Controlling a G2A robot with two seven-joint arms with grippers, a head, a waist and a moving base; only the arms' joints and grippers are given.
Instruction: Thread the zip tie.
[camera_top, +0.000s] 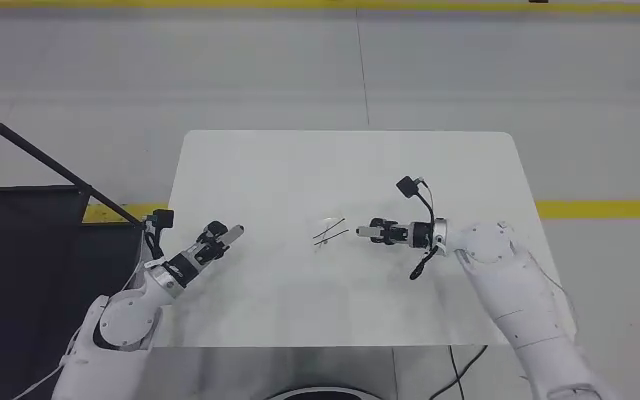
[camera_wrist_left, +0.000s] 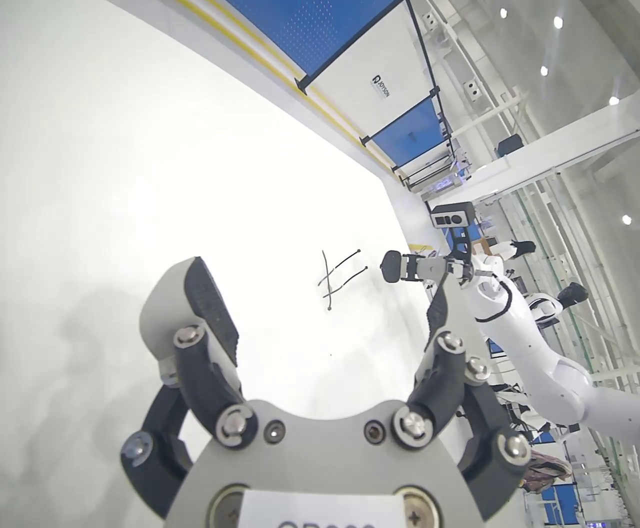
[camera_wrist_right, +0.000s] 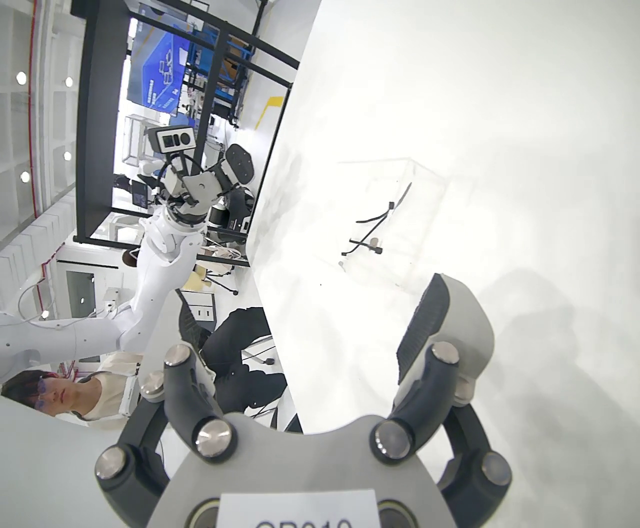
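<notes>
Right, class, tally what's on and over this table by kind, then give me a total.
Black zip ties: 3
Clear plastic piece by the ties: 1
Grippers, jaws open: 2 (left gripper, right gripper)
White table: 1
Total: 7

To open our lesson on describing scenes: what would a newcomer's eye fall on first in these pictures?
The black zip ties, lying crossed in a small heap at the middle of the white table, stand out first. The left gripper and the right gripper flank them, both open and empty, the right one much nearer to the ties.
</notes>
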